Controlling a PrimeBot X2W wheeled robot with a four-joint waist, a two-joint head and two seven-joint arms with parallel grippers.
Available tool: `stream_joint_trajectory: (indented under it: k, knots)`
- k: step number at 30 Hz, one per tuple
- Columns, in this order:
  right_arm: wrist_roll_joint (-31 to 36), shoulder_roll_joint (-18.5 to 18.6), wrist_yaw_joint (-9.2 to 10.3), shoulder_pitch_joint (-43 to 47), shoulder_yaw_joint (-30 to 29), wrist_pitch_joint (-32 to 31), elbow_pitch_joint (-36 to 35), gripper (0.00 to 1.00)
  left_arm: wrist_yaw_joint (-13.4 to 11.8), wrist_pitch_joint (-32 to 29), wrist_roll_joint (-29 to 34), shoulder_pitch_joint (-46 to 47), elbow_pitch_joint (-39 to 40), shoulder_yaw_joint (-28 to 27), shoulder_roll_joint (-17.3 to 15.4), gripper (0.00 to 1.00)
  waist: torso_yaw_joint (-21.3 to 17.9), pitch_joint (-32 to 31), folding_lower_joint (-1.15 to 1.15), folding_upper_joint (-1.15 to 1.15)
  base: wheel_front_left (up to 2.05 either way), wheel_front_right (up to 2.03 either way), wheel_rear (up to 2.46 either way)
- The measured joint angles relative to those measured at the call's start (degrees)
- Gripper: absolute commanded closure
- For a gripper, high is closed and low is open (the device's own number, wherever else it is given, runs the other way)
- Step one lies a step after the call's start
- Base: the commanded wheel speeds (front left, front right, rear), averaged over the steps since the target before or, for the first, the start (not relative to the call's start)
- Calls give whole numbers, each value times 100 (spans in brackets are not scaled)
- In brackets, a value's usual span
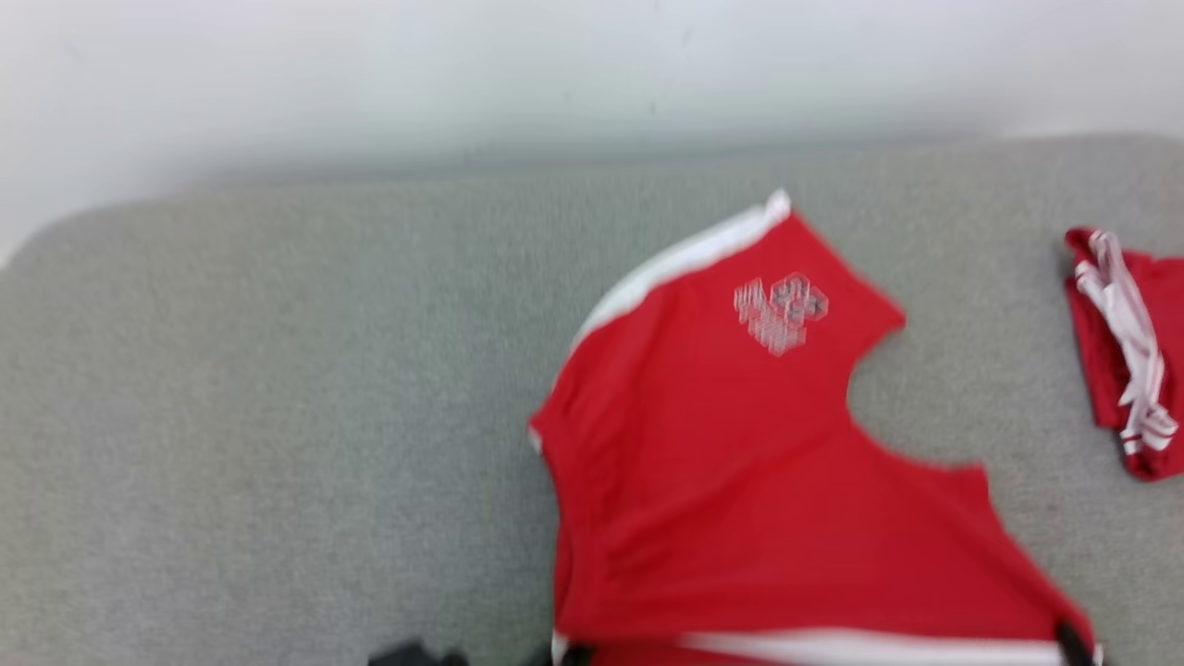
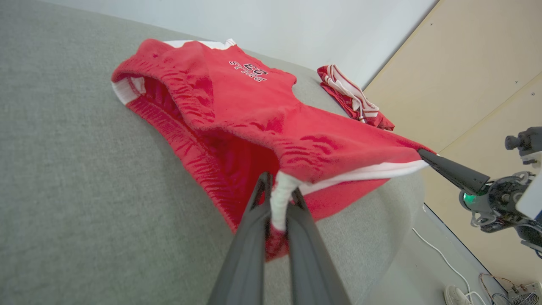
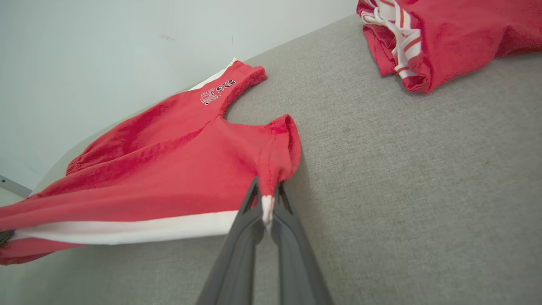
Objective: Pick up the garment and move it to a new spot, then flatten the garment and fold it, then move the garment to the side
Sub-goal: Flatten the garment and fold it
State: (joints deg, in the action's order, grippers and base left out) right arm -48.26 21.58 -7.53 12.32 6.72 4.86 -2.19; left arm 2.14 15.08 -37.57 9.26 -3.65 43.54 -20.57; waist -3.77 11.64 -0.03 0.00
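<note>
Two claws (tight) on garment

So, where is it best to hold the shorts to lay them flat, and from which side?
Hold them by the two ends of the white stripe along the near edge, coming from the robot's side. That edge is straight, so pulling it taut should spread the shorts evenly. The left gripper and right gripper are shut on those ends.
</note>
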Motion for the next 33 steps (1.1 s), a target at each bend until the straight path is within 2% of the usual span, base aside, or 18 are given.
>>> stream_joint_trajectory:
  k: [5,10,17,23,28,33]
  knots:
    - [8,-181,-1,985,-37,-85,-471,100,-230,0,-186,-905,472,-45,-29,100,26,-515,-1,0,0,0,0]
    - [5,-210,-1,905,-233,-229,-723,100,-265,-45,-261,-1046,747,-36,-37,100,91,-594,0,0,0,0,0]
    - [25,-157,-1,-224,-491,-647,-745,100,-149,-326,-751,-521,1040,-286,242,100,300,-294,2,0,0,0,0]
    - [27,-78,-1,-1500,-623,-1306,-470,100,-30,-647,-1225,219,1102,-499,595,100,575,225,4,0,0,0,0]
    - [242,-41,-1,-2652,-673,-1826,65,100,7,-821,-1383,964,726,-608,926,100,836,741,4,0,0,0,0]
    - [343,-112,-1,-3705,-726,-2189,703,100,-92,-809,-1323,1720,68,-723,1307,100,1133,1192,5,0,0,0,0]
